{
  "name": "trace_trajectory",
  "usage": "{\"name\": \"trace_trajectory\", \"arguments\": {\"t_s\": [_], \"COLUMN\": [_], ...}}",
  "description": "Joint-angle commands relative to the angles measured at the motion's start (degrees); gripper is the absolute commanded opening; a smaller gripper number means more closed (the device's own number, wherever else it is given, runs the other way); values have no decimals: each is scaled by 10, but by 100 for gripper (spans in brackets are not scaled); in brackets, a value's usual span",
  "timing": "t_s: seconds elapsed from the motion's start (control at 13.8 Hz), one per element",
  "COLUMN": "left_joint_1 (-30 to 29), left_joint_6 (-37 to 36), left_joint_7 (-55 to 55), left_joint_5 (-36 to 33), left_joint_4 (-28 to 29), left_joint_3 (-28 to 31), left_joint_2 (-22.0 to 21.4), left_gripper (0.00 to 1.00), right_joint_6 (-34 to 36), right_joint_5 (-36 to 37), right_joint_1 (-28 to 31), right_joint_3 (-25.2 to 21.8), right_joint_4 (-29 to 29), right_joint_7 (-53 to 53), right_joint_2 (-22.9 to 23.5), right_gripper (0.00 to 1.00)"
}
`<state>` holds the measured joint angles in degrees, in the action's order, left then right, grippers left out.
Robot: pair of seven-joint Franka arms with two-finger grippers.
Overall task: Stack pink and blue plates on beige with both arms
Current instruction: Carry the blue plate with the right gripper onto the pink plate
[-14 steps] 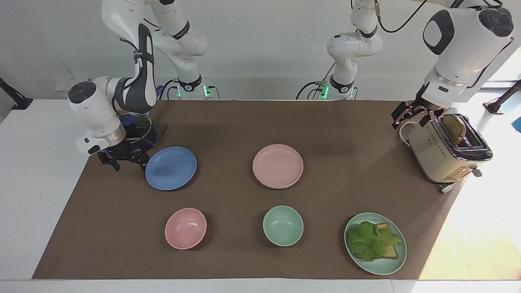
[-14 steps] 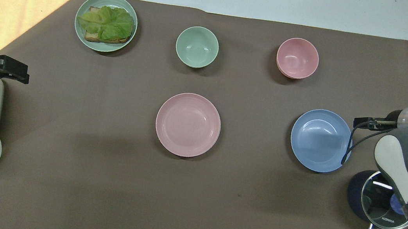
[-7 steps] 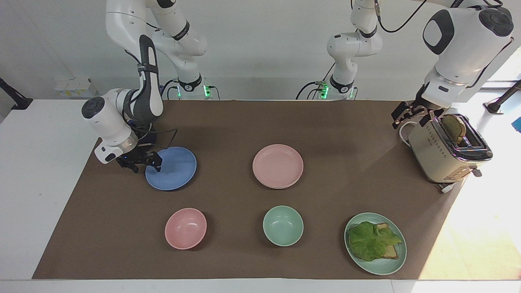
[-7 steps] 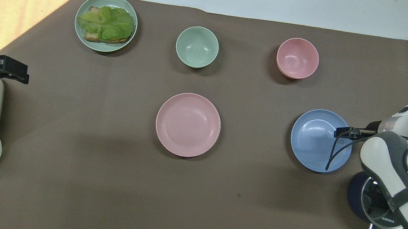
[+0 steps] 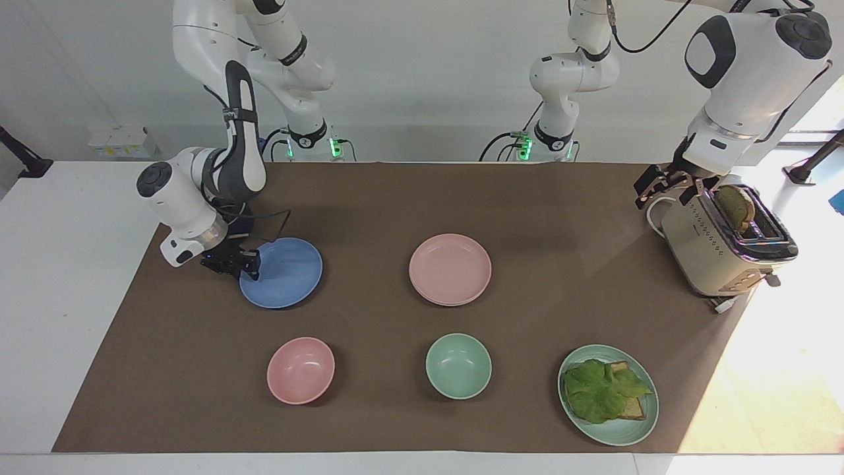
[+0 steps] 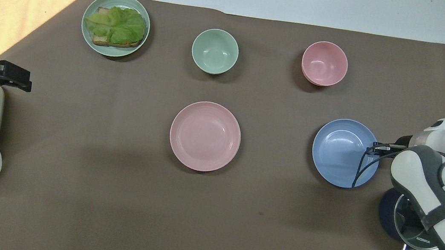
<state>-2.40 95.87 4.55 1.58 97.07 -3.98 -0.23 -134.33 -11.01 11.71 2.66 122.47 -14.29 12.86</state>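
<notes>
The blue plate (image 5: 285, 273) (image 6: 343, 153) lies at the right arm's end of the table. My right gripper (image 5: 245, 262) (image 6: 375, 148) is low at the plate's rim, on the side toward that table end, and is closing on the rim. The pink plate (image 5: 450, 267) (image 6: 205, 135) rests mid-table on the beige plate (image 5: 455, 304), of which only a thin pale rim shows. My left gripper (image 5: 661, 193) (image 6: 22, 78) waits open beside the toaster, holding nothing.
A cream toaster (image 5: 722, 247) with bread in it stands at the left arm's end. Farther from the robots are a pink bowl (image 5: 301, 370), a mint bowl (image 5: 458, 365) and a mint plate (image 5: 636, 432) with lettuce toast. A dark blue saucepan (image 6: 412, 219) sits under the right arm.
My right gripper came in over the blue plate's rim and is closing on it. The plate slid slightly toward the middle of the table. The left arm has not moved.
</notes>
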Motion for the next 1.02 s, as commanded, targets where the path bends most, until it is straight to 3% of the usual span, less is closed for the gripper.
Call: {"name": "trace_trajectory", "arguments": {"t_s": [0.0, 0.44, 0.94], "left_joint_1": [-3, -3, -3], "left_joint_6": [-10, -10, -10], "left_joint_7": [-4, -3, -2], "left_joint_5": [-10, -10, -10], "left_joint_4": [3, 3, 3], "left_joint_3": [-3, -3, -3], "left_joint_2": [-10, -10, -10], "left_gripper": [100, 100, 100], "right_joint_6": [-13, 53, 42], "right_joint_5": [-43, -56, -47], "right_joint_1": [6, -36, -194], "right_joint_3": [5, 18, 18], "right_joint_4": [6, -33, -90], "right_joint_7": [-22, 13, 237], "right_joint_2": [-4, -63, -50], "right_gripper": [0, 0, 0]}}
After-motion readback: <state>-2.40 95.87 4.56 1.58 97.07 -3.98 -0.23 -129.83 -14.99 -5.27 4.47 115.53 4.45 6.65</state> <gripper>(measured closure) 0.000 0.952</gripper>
